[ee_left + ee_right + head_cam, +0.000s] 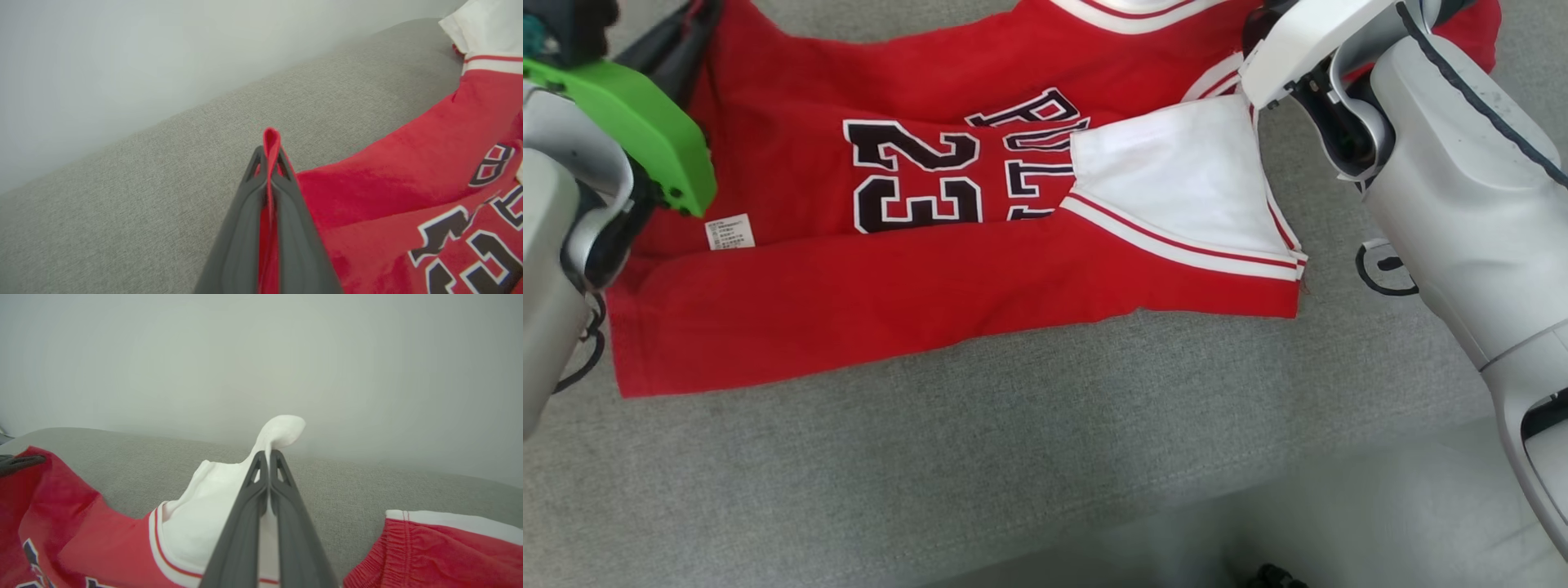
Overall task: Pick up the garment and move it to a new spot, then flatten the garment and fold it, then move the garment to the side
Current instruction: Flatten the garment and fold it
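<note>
Grey fabric surface (1013, 457) with the red garment (866, 294) spread across its far half, mid-fold.
Left gripper (269, 163) clamps the red edge, right gripper (269, 461) the white flap; carry both evenly, keeping cloth taut.

We see our left gripper (269, 165) rising from six o'clock, its jaws pinched together on a red fold of the garment (392, 183), which spreads toward three and four o'clock over the grey cushion (143, 196). Black-and-white numerals (461, 245) sit at four o'clock, a white panel (486, 24) at one, a pale wall (122, 61) at ten.
</note>
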`<state>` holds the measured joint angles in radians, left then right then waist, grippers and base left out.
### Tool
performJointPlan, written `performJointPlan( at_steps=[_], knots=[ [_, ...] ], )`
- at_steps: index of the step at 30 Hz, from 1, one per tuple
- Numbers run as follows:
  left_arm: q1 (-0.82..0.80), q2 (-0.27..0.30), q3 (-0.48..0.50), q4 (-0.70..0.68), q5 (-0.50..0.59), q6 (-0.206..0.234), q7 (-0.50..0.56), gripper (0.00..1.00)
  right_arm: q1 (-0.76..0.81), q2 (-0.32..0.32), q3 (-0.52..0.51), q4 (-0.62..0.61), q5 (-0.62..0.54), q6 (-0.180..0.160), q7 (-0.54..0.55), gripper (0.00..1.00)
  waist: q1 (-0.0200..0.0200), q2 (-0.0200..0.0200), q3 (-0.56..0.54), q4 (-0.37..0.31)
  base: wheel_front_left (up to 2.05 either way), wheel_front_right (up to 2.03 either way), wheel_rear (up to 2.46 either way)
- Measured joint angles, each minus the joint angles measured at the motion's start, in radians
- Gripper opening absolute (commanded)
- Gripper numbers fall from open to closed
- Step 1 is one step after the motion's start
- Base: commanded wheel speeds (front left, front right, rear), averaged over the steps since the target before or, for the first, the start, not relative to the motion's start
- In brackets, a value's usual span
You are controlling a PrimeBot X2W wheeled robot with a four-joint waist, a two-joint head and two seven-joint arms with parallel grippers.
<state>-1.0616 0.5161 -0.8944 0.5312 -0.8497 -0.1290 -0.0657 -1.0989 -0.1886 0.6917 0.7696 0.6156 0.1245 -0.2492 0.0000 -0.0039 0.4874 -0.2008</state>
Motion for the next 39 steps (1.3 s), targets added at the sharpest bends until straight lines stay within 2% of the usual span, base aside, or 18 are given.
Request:
performJointPlan(
  at_steps=[6,10,14,25,31,39],
  knots=[
    [-0.001,0.077,-0.108,-0.066,0.06,0.0,-0.091,0.0,0.01,-0.019,-0.032,-0.016,-0.001,0.0,-0.001,0.0,0.0,0.0,0.014,-0.008,0.0,0.0,0.0],
    [0.0,0.107,-0.125,-0.088,0.066,0.0,-0.177,0.0,0.032,-0.046,-0.106,-0.065,-0.001,0.0,-0.002,0.0,0.0,0.0,0.007,0.001,0.0,0.0,0.0],
    [0.004,0.136,-0.123,-0.071,0.081,0.0,-0.195,0.0,0.065,-0.049,-0.152,-0.101,-0.003,0.0,-0.003,0.0,0.0,0.0,0.0,0.01,0.0,0.0,0.0],
    [0.05,0.135,0.049,0.078,-0.006,-0.002,-0.193,0.0,0.126,-0.016,-0.143,-0.109,-0.014,0.0,-0.003,0.06,0.0,0.0,0.007,0.022,0.0,0.0,0.0],
    [0.028,0.09,0.072,0.095,-0.006,-0.002,-0.193,0.0,0.104,-0.003,-0.172,-0.096,-0.028,0.0,-0.003,0.02,0.0,0.0,0.029,0.023,0.0,0.0,0.0],
    [0.026,0.07,0.09,0.098,0.021,-0.002,-0.193,0.0,0.083,0.011,-0.172,-0.122,-0.07,0.0,-0.003,0.0,0.0,0.0,0.03,0.023,0.0,0.0,0.0]
  ],
)
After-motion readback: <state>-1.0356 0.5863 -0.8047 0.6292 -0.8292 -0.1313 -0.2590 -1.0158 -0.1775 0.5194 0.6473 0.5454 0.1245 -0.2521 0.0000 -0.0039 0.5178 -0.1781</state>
